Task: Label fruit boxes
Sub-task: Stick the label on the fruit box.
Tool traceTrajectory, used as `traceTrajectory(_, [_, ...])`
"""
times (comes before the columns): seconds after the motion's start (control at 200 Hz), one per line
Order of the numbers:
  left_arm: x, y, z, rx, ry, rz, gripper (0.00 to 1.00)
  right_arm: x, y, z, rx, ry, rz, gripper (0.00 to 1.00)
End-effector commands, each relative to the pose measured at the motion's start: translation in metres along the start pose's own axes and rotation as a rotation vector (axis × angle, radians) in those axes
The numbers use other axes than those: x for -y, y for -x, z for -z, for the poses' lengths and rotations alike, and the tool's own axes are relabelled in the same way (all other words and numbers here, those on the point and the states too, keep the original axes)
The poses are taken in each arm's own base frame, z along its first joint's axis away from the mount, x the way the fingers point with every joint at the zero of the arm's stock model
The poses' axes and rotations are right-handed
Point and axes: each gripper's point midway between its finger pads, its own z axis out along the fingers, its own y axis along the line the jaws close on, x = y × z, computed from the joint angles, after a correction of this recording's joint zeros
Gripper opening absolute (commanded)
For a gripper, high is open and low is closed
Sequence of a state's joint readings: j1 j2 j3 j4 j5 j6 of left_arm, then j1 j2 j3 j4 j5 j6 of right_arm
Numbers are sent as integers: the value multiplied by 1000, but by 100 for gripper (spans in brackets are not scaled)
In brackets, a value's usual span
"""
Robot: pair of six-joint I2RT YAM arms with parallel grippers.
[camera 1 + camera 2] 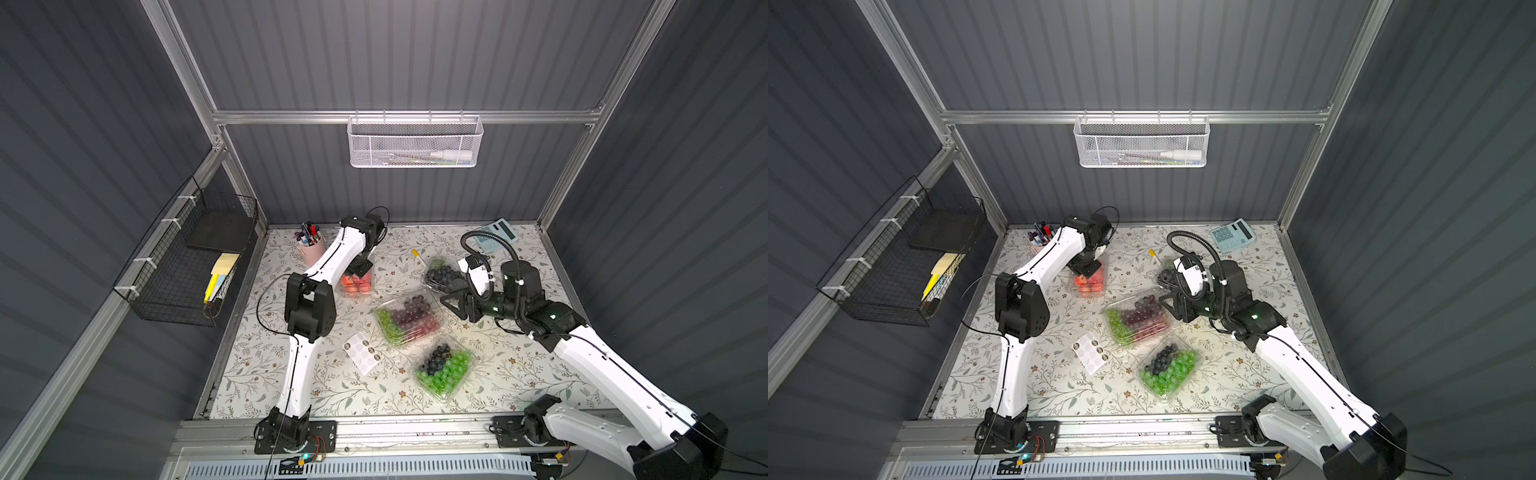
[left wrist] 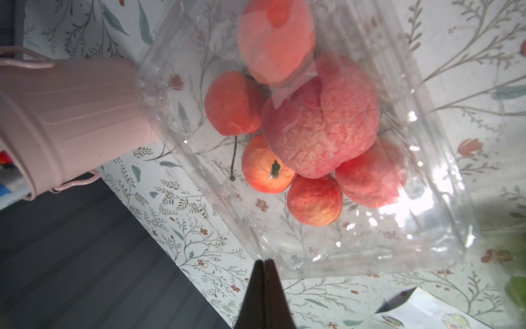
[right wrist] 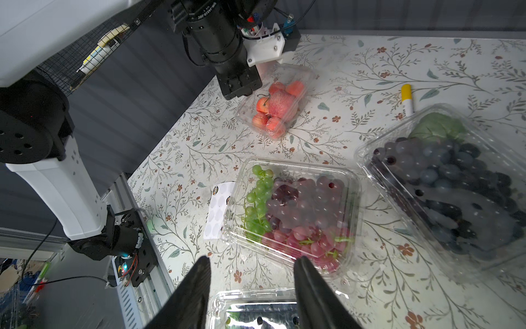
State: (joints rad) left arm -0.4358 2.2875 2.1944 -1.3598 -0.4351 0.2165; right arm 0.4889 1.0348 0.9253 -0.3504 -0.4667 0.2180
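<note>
**Student:** Where do the four clear boxes lie?

**Tutor:** All on the floral table point(image 1: 519, 365). The red-orange fruit box point(image 1: 357, 284) is at the far side, just beside the pink cup point(image 2: 71, 114). The dark-berry box point(image 1: 442, 274) is also far, toward the right. The green-and-red grape box point(image 1: 409, 318) is in the centre, and the green-grape-and-dark-berry box point(image 1: 444, 368) is nearest the arm bases.

**Student:** And the left gripper?

**Tutor:** Left gripper point(image 2: 264, 262): fingers pressed together, poised at the rim of the red-orange fruit box. Whether the tips touch the plastic cannot be told from the wrist view.

**Student:** The right one?

**Tutor:** Right gripper point(image 3: 252, 259): jaws apart, nothing between them. It is held above the table to the right of the green-and-red grape box, near the dark-berry box. The white sticker sheet point(image 1: 361, 349) lies flat just beside the green-and-red grape box, on its left.
</note>
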Motion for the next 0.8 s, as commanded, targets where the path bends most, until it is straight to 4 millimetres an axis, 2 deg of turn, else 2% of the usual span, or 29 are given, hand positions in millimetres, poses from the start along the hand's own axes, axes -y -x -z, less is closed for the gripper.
traceTrajectory(0.0, [2, 0, -5, -23, -10, -20, 1, 1, -6, 3, -10, -5, -11, 51])
traceTrajectory(0.18, [10, 3, -13, -32, -43, -26, 6, 3, -7, 3, -14, -15, -3, 51])
traceTrajectory(0.46, [21, 5, -14, -16, -105, -30, 24, 5, -9, 2, -20, -18, -9, 51])
traceTrajectory(0.625, [25, 9, -4, 24, -146, -18, 32, 5, -9, 2, -21, -19, -8, 50])
traceTrajectory(0.79, [22, 14, 15, 97, -163, 7, 37, 4, -8, 2, -17, -14, -6, 50])
